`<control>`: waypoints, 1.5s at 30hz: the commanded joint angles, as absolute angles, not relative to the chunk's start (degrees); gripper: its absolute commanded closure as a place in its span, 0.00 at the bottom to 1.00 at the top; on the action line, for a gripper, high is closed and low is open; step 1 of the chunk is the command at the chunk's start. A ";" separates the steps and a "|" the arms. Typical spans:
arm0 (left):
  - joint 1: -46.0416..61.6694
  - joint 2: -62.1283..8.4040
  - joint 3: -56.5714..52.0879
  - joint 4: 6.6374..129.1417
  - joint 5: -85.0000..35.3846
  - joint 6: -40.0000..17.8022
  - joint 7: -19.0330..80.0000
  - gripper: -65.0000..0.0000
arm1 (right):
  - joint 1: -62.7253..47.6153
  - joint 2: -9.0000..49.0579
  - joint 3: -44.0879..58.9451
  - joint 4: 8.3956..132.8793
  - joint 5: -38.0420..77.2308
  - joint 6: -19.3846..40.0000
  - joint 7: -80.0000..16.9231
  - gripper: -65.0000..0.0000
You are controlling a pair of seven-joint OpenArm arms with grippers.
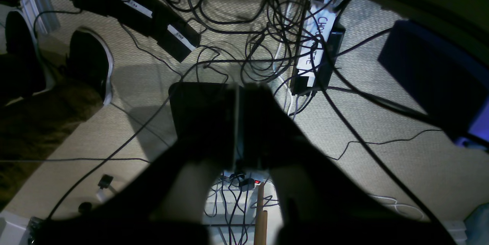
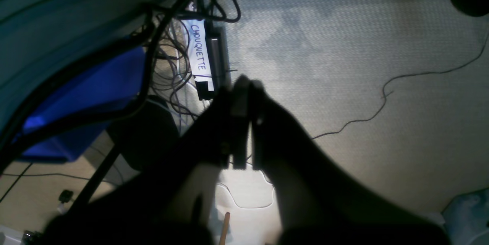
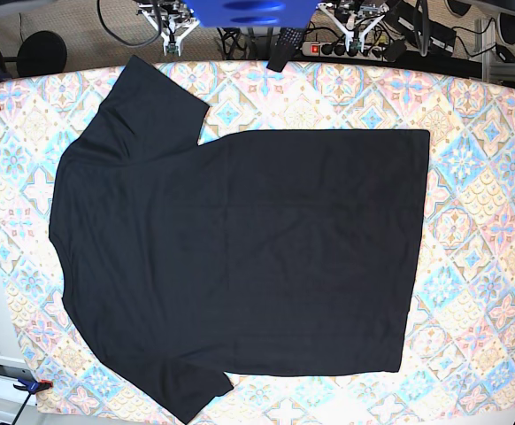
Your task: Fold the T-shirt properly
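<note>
The T-shirt (image 3: 240, 257) is lying flat and spread out on the patterned tablecloth (image 3: 479, 221). Left gripper (image 1: 238, 122) and right gripper (image 2: 240, 122) are both hanging over the carpet (image 2: 344, 46), pinched closed on nothing.

Closed left tool (image 1: 238, 122), tangled cables (image 1: 267, 27), carpet (image 1: 382, 168)
</note>
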State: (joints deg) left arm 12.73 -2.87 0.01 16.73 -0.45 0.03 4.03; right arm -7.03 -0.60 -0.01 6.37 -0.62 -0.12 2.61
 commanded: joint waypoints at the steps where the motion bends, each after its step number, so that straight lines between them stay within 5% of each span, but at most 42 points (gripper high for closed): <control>1: 13.23 -2.95 -0.04 16.84 -0.75 0.22 3.91 0.98 | -7.52 -0.31 -0.13 6.37 -0.48 -0.22 3.03 1.00; 35: 14.29 -3.21 -0.04 17.01 -0.57 0.22 3.74 0.98 | -7.78 -0.31 0.04 6.20 -0.48 -0.22 2.86 1.00; 45: 20.35 -8.13 0.13 18.07 -0.84 0.22 2.51 0.98 | -16.84 3.65 -0.22 9.98 -0.57 -0.22 3.21 1.00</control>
State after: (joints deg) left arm 19.99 -7.77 0.23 17.56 -0.82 0.10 3.51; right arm -16.78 3.73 -0.14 9.78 -0.82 -0.36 2.28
